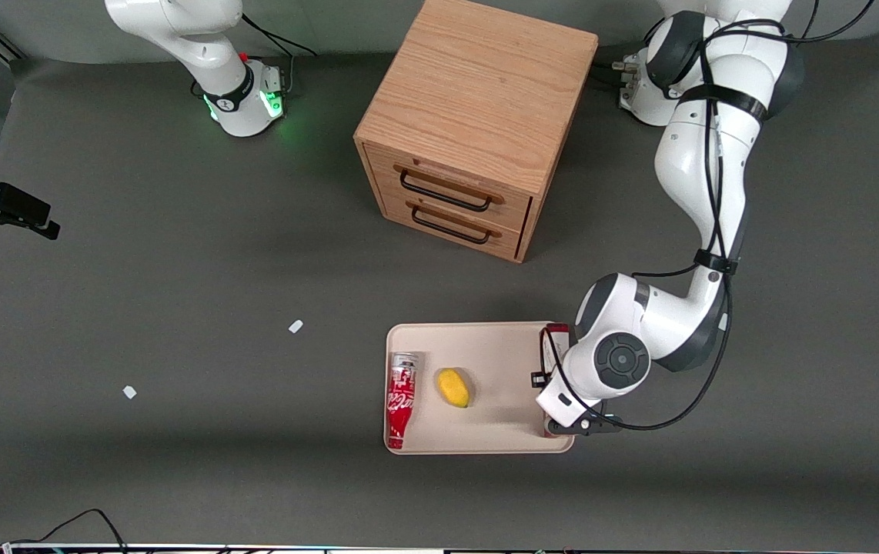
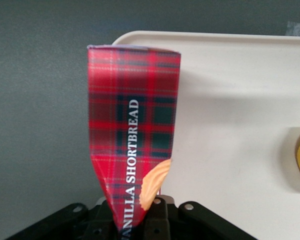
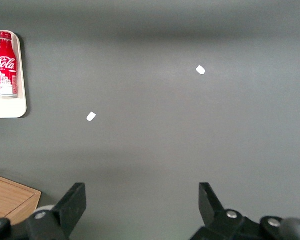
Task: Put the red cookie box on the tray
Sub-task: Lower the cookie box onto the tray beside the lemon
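The red cookie box (image 2: pixel 135 135) is a tartan carton with a cookie picture and white lettering. My left gripper (image 2: pixel 132 214) is shut on its lower end, one finger pressing each side. The box hangs over the rim of the cream-beige tray (image 2: pixel 230 100), partly above the tray and partly above the grey mat. In the front view only a strip of the box (image 1: pixel 556 332) shows beside the arm's wrist, at the tray's (image 1: pixel 478 338) edge toward the working arm's end. The wrist hides the gripper there. I cannot tell whether the box touches the tray.
A red-and-white soda bottle (image 1: pixel 401 398) lies on the tray at its edge toward the parked arm. A yellow fruit (image 1: pixel 453 387) lies mid-tray. A wooden drawer cabinet (image 1: pixel 470 131) stands farther from the camera. Two white scraps (image 1: pixel 295 326) (image 1: pixel 129 392) lie on the mat.
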`<state>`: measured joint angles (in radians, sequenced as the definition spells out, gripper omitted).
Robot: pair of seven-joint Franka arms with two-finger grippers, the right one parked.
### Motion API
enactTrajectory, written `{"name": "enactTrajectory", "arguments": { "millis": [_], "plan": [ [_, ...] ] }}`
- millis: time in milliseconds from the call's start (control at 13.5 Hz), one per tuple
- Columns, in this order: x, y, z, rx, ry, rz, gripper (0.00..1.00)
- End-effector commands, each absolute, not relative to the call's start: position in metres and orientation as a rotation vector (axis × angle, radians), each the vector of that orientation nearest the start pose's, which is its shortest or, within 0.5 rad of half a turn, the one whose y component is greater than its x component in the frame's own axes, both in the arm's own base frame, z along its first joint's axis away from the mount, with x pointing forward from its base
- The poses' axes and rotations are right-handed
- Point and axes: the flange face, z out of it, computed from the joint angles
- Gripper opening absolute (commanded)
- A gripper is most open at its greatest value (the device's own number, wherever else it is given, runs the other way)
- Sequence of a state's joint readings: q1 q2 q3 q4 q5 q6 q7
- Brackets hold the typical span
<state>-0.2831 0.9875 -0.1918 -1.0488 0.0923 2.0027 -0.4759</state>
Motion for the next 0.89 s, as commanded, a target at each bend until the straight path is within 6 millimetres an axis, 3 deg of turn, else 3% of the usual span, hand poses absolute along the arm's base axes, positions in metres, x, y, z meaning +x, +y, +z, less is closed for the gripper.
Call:
{"name": "enactTrajectory", "arguments": {
  "millis": [0, 519, 815],
  "plan": [
    [0.715, -0.316, 0.244, -3.171, -0.081, 0.020, 1.00],
    [0.715, -0.320, 0.246, -3.172, -0.067, -0.032, 1.00],
    [0.717, -0.323, 0.256, -3.168, -0.225, -0.058, 1.00]
  ]
}}
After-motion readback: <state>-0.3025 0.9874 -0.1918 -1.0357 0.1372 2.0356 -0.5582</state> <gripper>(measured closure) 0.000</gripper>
